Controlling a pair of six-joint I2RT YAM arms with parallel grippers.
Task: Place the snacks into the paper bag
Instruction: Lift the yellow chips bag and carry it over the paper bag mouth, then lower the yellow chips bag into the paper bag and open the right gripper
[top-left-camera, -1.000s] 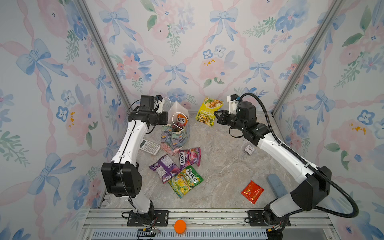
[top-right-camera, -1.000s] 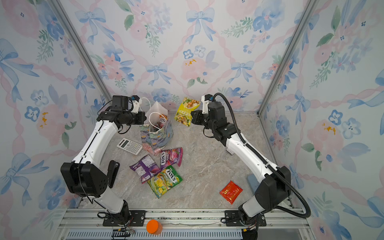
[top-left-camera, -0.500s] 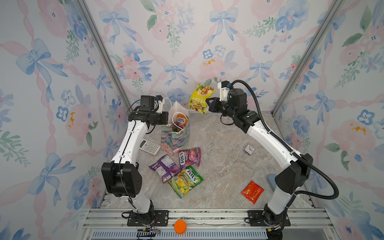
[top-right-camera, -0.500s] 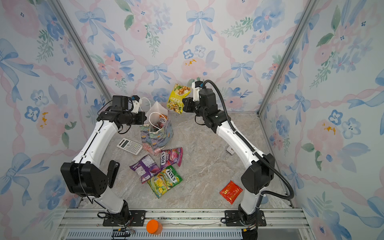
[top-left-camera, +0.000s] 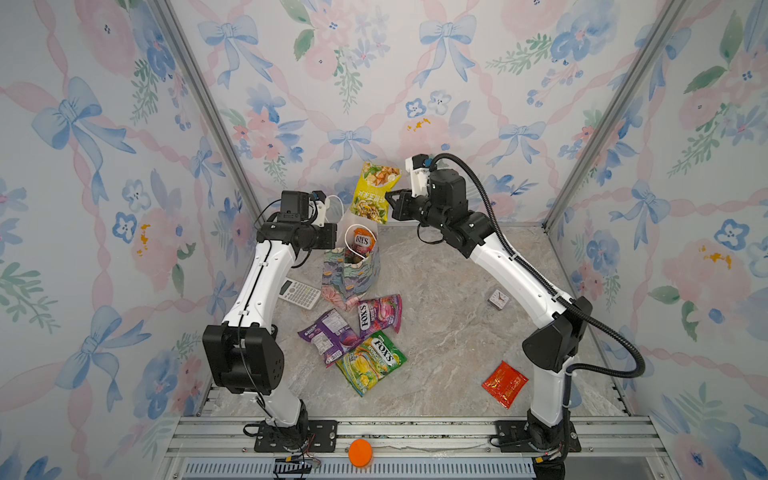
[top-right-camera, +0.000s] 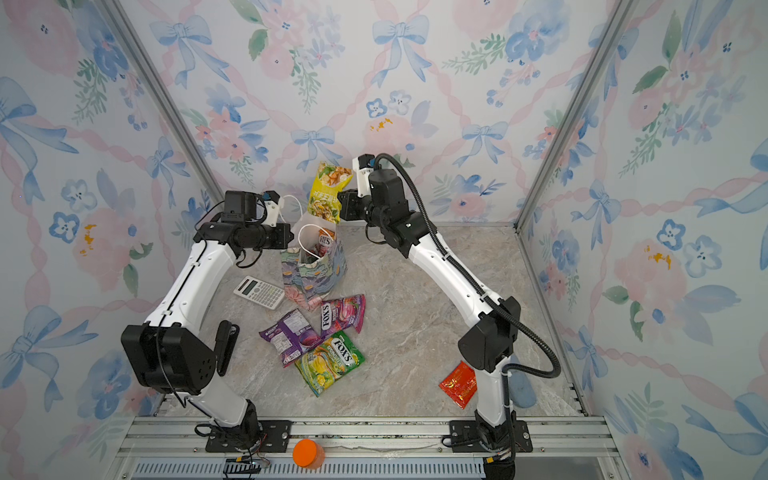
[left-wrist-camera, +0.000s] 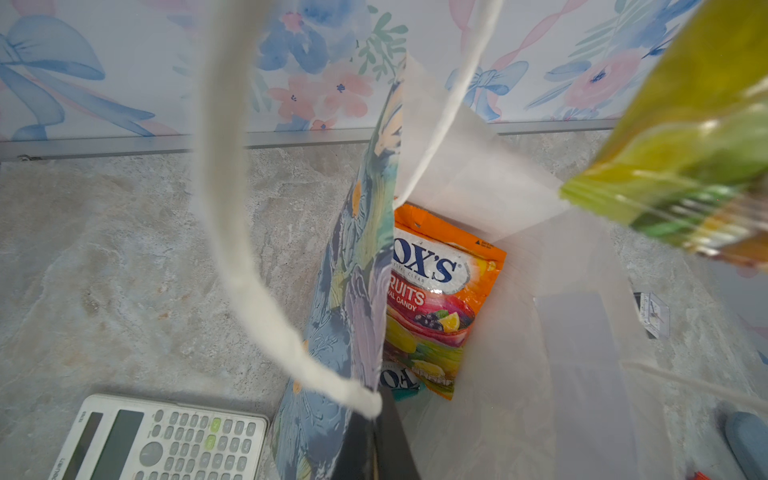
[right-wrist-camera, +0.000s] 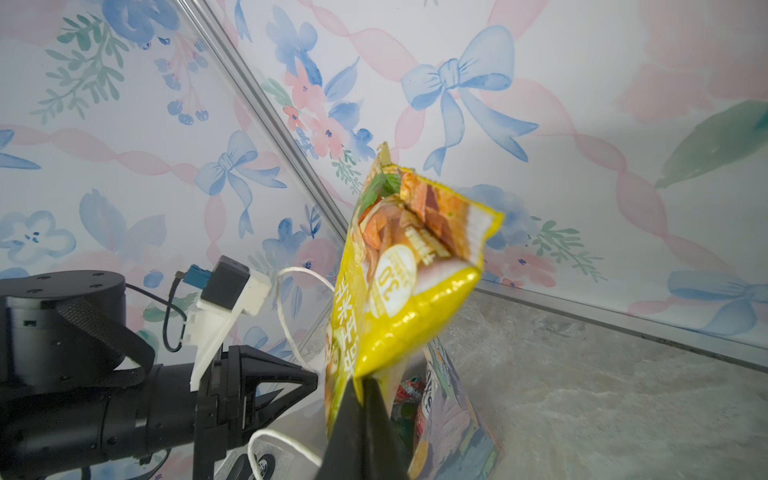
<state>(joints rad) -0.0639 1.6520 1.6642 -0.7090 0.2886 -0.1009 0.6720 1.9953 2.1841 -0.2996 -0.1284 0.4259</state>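
Note:
The flowered paper bag stands upright at the back of the table. My left gripper is shut on its near wall, by the foot of a white cord handle. Inside lie an orange FOX'S packet and a teal one. My right gripper is shut on the edge of a yellow snack packet, which hangs in the air just above and behind the bag's mouth. On the table lie pink, purple and green-yellow packets and a red sachet.
A grey-white calculator lies left of the bag, under my left arm. A small square clock sits to the right, under my right arm. An orange disc rests on the front rail. Flowered walls close in on three sides.
My right gripper has carried the yellow packet up and to the left, from right of the bag to above its mouth. The left arm and the bag have stayed still.

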